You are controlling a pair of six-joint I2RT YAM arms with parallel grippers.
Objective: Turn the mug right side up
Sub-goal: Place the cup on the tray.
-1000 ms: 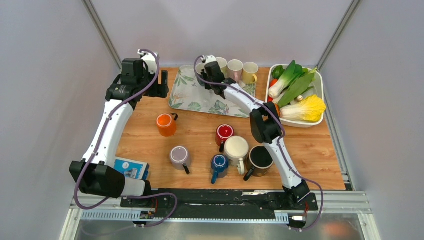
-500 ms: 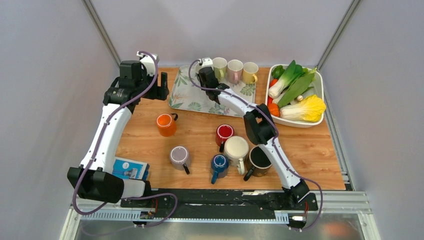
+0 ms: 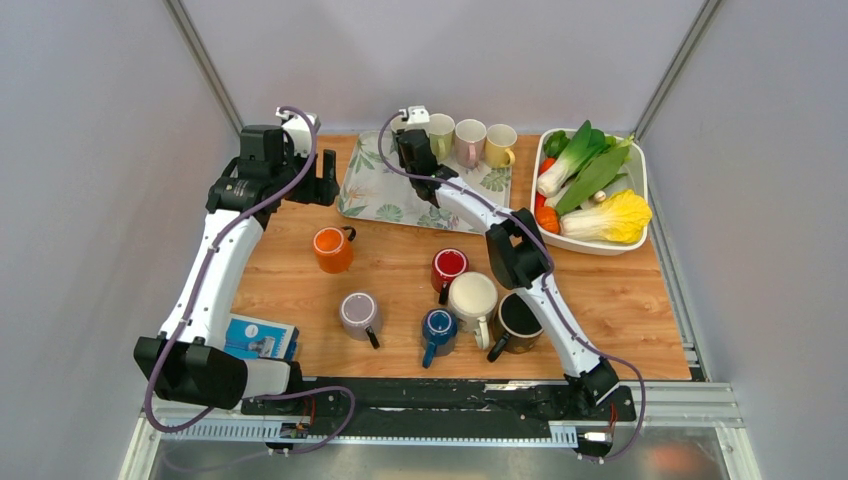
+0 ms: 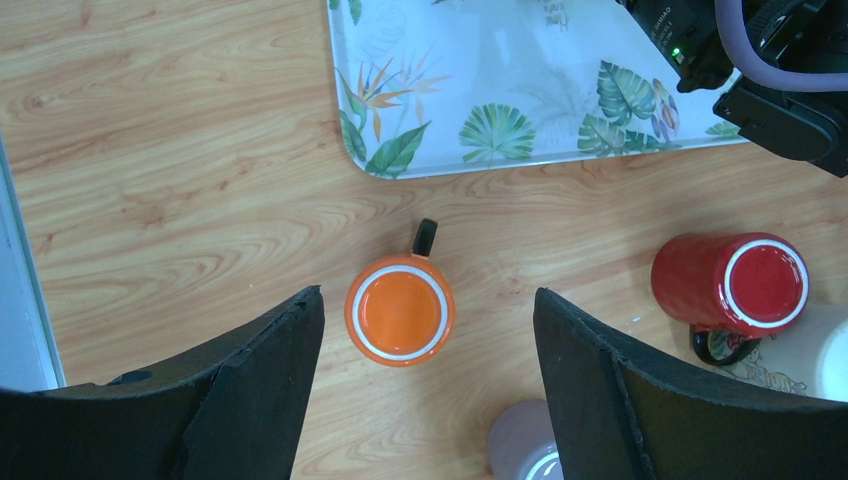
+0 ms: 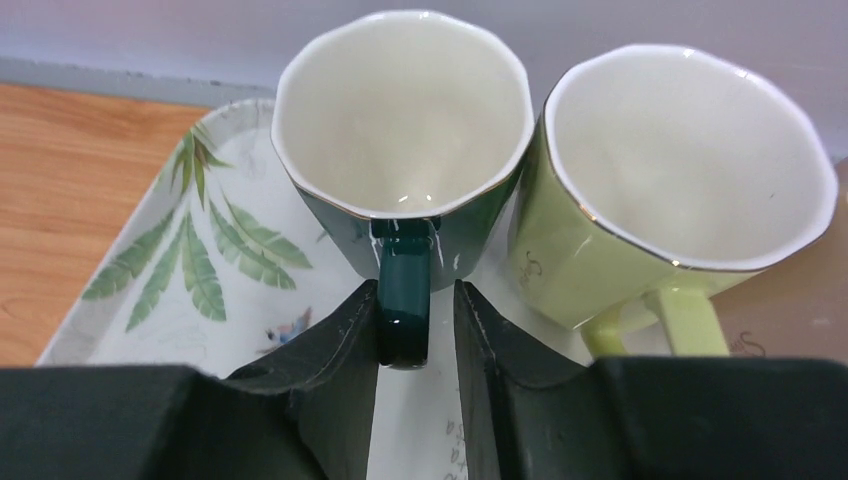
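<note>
Vegetables (image 3: pixel 590 175) in tub (image 3: pixel 612 246) — blue booklet (image 3: pixel 258 337)

A wooden surface (image 3: pixel 620 300) with pale, wavy grain fills the middle of an enclosure; plain grey-lilac panels close it on three sides: a back wall (image 3: pixel 520 50), a left wall (image 3: pixel 80 200) and a right wall (image 3: pixel 770 220). Slanting metal posts (image 3: pixel 205 65) mark the back corners; an aluminium rail (image 3: pixel 200 430) runs along the near edge, a black plate (image 3: pixel 450 392) just beyond it; the light is soft and even.
</note>
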